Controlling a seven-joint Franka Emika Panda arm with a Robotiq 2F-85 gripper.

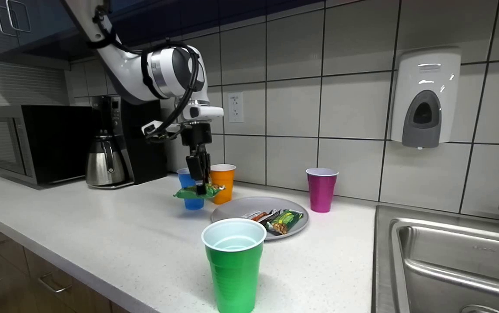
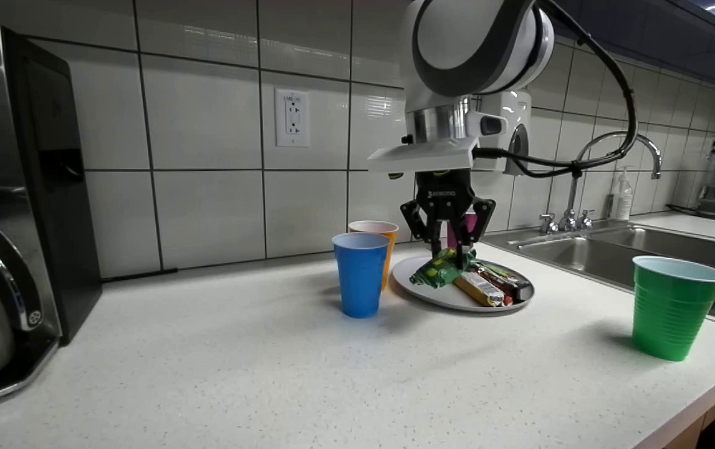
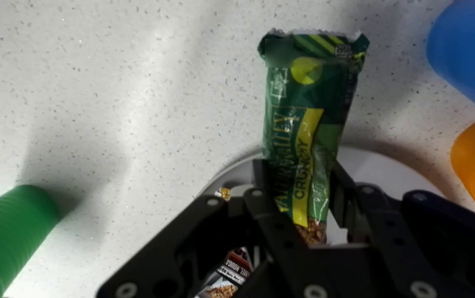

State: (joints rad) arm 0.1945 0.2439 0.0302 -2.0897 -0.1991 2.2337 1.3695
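1 green-wrapped bar (image 3: 307,128) is clamped in the gripper (image 3: 298,178), with the jaws bearing on both of its sides. The bar is suspended above the counter (image 1: 114,226), near the rim of the grey plate (image 1: 232,211). Other wrapped bars (image 1: 287,221) lie on the plate. The blue cup (image 2: 360,277) and the orange cup (image 1: 223,187) stand upright side by side near the plate. The magenta cup (image 1: 321,192) stands near the tiled wall (image 1: 293,108); the green cup (image 1: 234,278) stands well apart from the gripper. A steel sink (image 1: 384,248) is recessed into the counter.
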